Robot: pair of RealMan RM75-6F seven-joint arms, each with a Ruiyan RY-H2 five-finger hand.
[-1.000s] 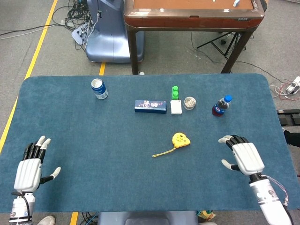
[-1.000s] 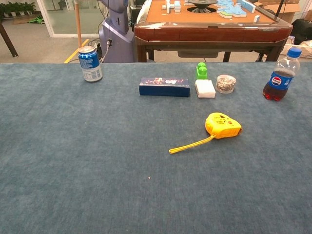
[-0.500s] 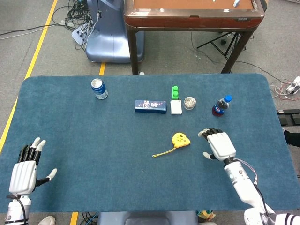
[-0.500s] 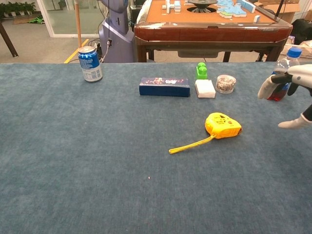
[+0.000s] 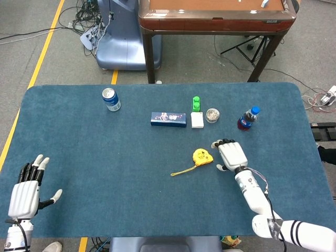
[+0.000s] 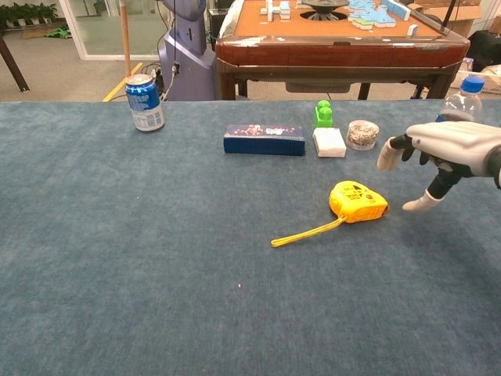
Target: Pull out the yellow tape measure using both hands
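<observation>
Head view: right hand (image 5: 231, 155) has swept in from the counter's (image 5: 79, 136) right edge over the last second, now just beside the tape measure (image 5: 202, 156) at its 3 o'clock, fingers apart, holding nothing; left hand (image 5: 24, 191) eased back toward the 8 o'clock corner, also spread and empty; tape measure sits untouched mid-counter, strap (image 5: 183, 170) trailing to 8 o'clock; grasp looks imminent; bottle (image 5: 247, 118) label reads as Pepsi; can (image 5: 111, 99) text illegible.

In the chest view, the right hand (image 6: 446, 153) hid most of the cola bottle (image 6: 468, 88) at 3 o'clock. In the head view, the frame cut off the left hand (image 5: 23, 194) wrist at 7 o'clock. We could not read the blue box (image 5: 168, 119) print.
</observation>
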